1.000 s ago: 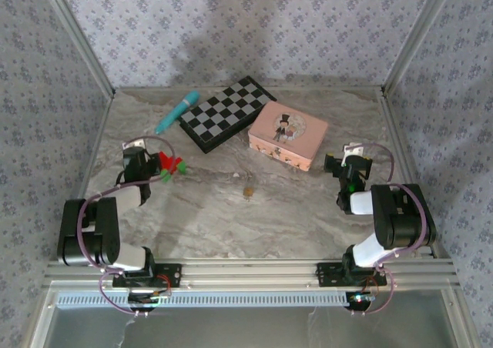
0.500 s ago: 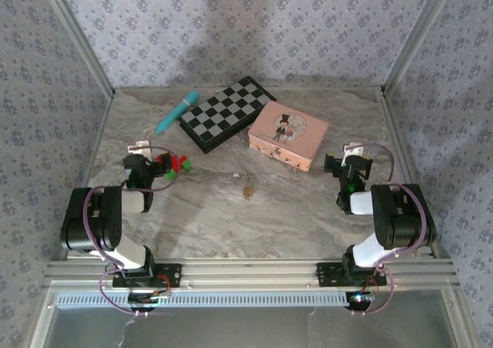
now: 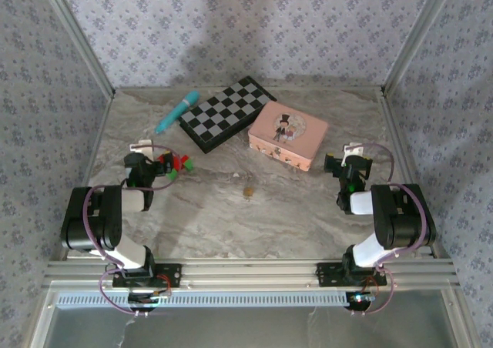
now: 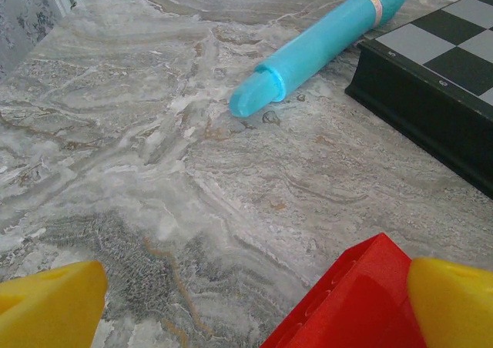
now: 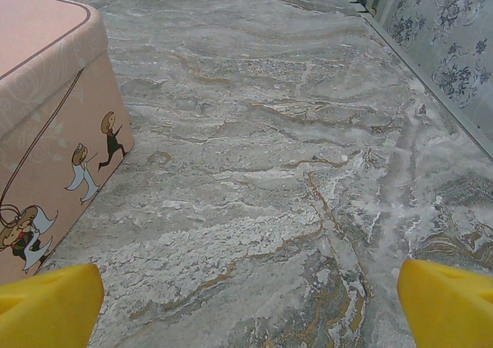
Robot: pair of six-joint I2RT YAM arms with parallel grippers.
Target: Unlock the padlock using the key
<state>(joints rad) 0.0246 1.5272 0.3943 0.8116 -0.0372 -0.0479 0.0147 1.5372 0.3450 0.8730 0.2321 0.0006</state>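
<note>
Closed pink tin (image 5: 46,132) beside the right claw (image 5: 248,309), fingers apart; left claw (image 4: 250,311) apart around red block (image 4: 350,302).

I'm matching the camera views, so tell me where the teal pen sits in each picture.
Top external: teal pen lies at the back left of the table, slanted, just left of the checkered board.
Left wrist: pen runs from centre to the top right, tapered end nearest.
Right wrist: pink tin at the left, table beyond.
Shared landmark: the checkered board, right of the pen.
</note>
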